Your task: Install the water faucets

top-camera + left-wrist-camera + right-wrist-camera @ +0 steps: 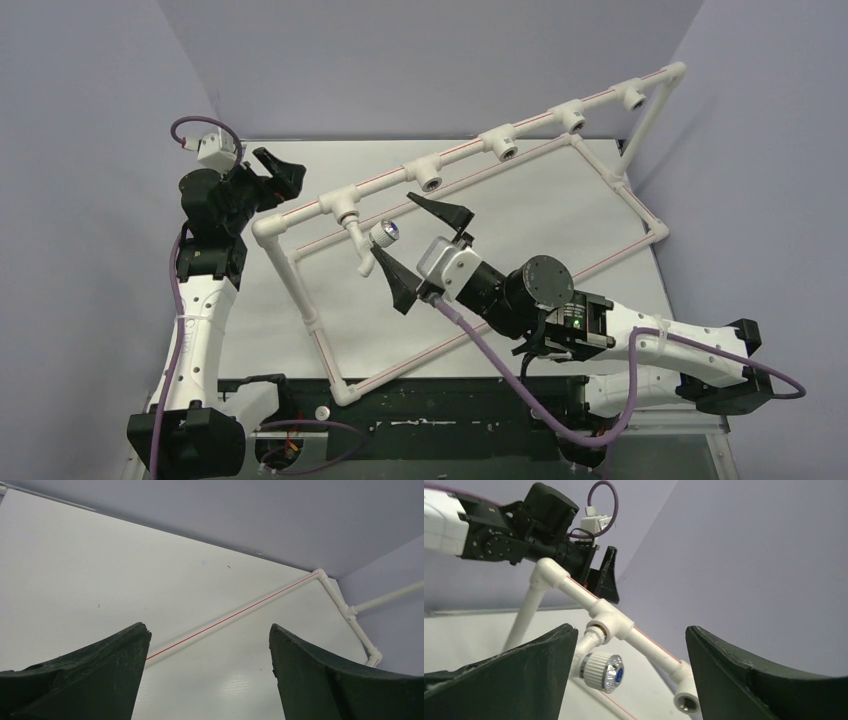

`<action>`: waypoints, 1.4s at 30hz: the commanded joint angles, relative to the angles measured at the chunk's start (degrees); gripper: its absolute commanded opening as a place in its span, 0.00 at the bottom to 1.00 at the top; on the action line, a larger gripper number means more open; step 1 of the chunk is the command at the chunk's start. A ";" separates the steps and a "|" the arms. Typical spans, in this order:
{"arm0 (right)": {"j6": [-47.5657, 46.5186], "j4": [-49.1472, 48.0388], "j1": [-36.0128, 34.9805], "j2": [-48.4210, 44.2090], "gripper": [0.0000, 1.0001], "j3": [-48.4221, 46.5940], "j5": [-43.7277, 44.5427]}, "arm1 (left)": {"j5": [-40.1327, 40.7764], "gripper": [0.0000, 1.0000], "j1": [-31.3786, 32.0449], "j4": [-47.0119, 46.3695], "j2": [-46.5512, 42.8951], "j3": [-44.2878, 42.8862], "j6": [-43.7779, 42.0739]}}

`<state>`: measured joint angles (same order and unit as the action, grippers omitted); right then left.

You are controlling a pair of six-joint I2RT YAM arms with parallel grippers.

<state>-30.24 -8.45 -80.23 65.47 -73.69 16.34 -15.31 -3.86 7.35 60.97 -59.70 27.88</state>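
Faucet (360, 240): sits in the leftmost tee socket (613, 622) on the top rail of the pipe frame (303, 306), well above the counter (540, 230). The body hangs down from the tee. The right wrist view shows a sliver of brass at the joint, so by my reading the thread is not fully home.

Right tool (393, 224): jaws wide, gripping nothing. They straddle the knob (601, 671), which sits closer to one finger than the other. No contact shows.

Left tool (280, 172): jaws wide and empty, up near the frame's top-left corner, apart from the faucet. Its own camera sees only counter and the far pipe (235, 615).

Handling, as a judgement:
- Small, light and stiff: white plastic with a metal thread. Weight should not trouble you.
- The plastic looks smooth and may slip under the fingers. The ribbed knob offers better bite, but it likely turns the valve, not the thread.
- Take hold across the white body just below the tee if you want to drive it in.
- Keep it square to the socket, as a tilted start could cross the thread.

The next socket (686, 701) along the rail looks empty.
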 commanded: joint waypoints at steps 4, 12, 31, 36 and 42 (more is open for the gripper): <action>-32.99 8.11 -0.33 1.83 0.82 -3.52 1.93 | -1.12 0.87 -0.36 -2.88 -0.14 -1.18 -0.03; -49.46 15.98 -3.82 3.54 0.79 -4.23 8.14 | -1.21 0.86 -0.62 -2.96 -0.02 -1.20 0.02; -70.23 4.71 -4.59 13.77 0.80 -0.05 20.11 | -1.65 0.87 -1.15 -2.96 0.21 -1.23 0.12; -70.00 3.70 -4.49 14.80 0.76 0.31 19.08 | -1.82 0.87 -1.15 -2.96 0.22 -1.21 0.13; -69.31 3.81 -3.79 16.58 0.69 -0.22 19.00 | -1.83 0.87 -1.15 -2.89 0.24 -1.27 0.25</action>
<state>-99.68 -1.37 -84.42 80.79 -73.08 34.13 -15.94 -4.62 7.35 61.36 -59.70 28.01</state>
